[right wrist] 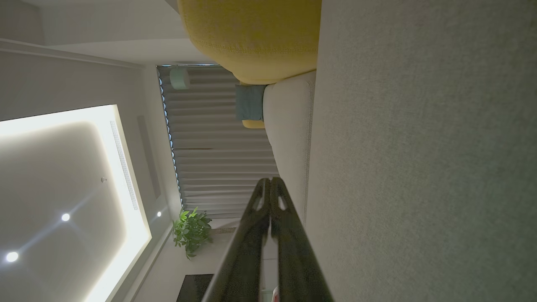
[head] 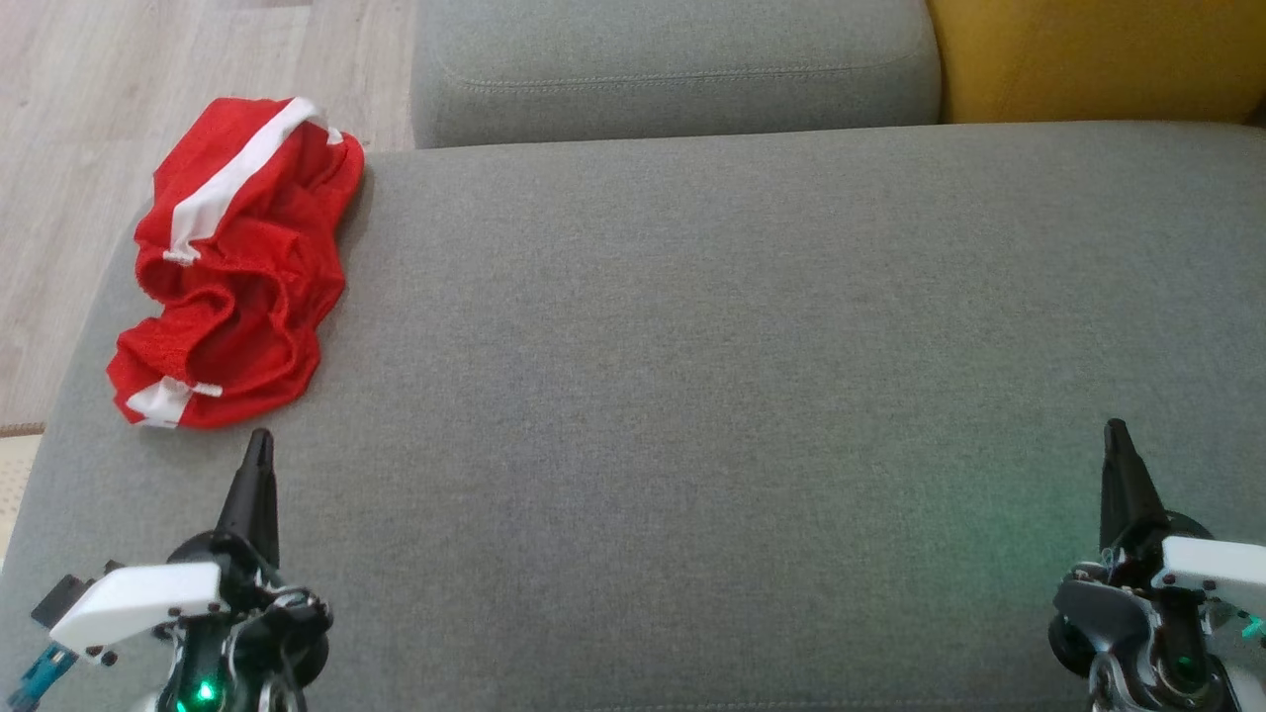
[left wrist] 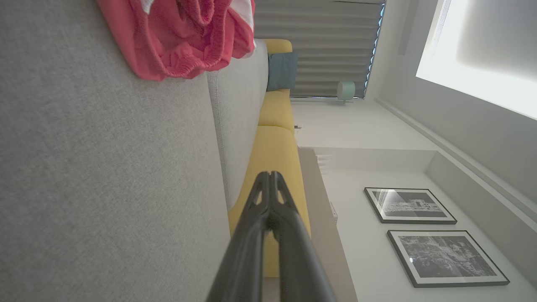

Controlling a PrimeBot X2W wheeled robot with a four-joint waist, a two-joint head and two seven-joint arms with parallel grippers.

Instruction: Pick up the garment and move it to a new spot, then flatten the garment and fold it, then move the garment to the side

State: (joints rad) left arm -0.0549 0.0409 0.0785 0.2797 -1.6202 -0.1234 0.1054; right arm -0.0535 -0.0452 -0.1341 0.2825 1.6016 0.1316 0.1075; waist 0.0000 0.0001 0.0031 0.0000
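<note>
Garment [head: 232,267]: red, white bands. Sofa seat [head: 752,346]: plain mid-grey weave. Cushion [head: 1088,54]: mustard yellow. Floor [head: 89,89]: pale wood grain. Pillow [left wrist: 282,70]: teal. Pictures [left wrist: 409,205]: black-and-white, black frames. Plant [right wrist: 192,230]: green. Left gripper [head: 259,445], right gripper [head: 1116,435]: black fingers, white casings.

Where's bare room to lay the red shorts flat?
Bare: grey seat cushion right of the red shorts, up to the back cushion and yellow cushion, down to right gripper. Crowded: left edge, shorts ahead of left gripper.
</note>
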